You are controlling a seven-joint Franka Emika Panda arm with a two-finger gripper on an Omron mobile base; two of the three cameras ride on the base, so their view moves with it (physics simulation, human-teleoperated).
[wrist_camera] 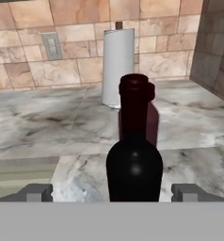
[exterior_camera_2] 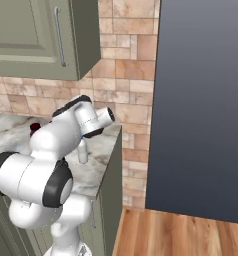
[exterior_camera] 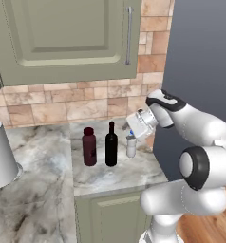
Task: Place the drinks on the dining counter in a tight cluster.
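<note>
Three drinks stand in a row on the marble counter (exterior_camera: 110, 173) against the brick wall: a stout maroon bottle (exterior_camera: 89, 147), a tall black wine bottle (exterior_camera: 111, 144) and a small whitish bottle (exterior_camera: 131, 146). My gripper (exterior_camera: 129, 127) hovers open just above and to the right of the whitish bottle, pointing left along the row. In the hand view the wine bottle (wrist_camera: 134, 160) stands centred ahead of the open gripper (wrist_camera: 113, 192), and the maroon bottle (wrist_camera: 151, 120) stands behind it. The whitish bottle (exterior_camera_2: 83, 152) also shows under the arm. The dining counter is out of view.
A white paper towel roll (exterior_camera: 1, 154) stands at the counter's left. Green wall cabinets (exterior_camera: 67, 38) hang above the counter. A tall dark panel (exterior_camera: 200, 61) closes off the right. The counter's front edge (exterior_camera: 115, 190) runs just in front of the bottles.
</note>
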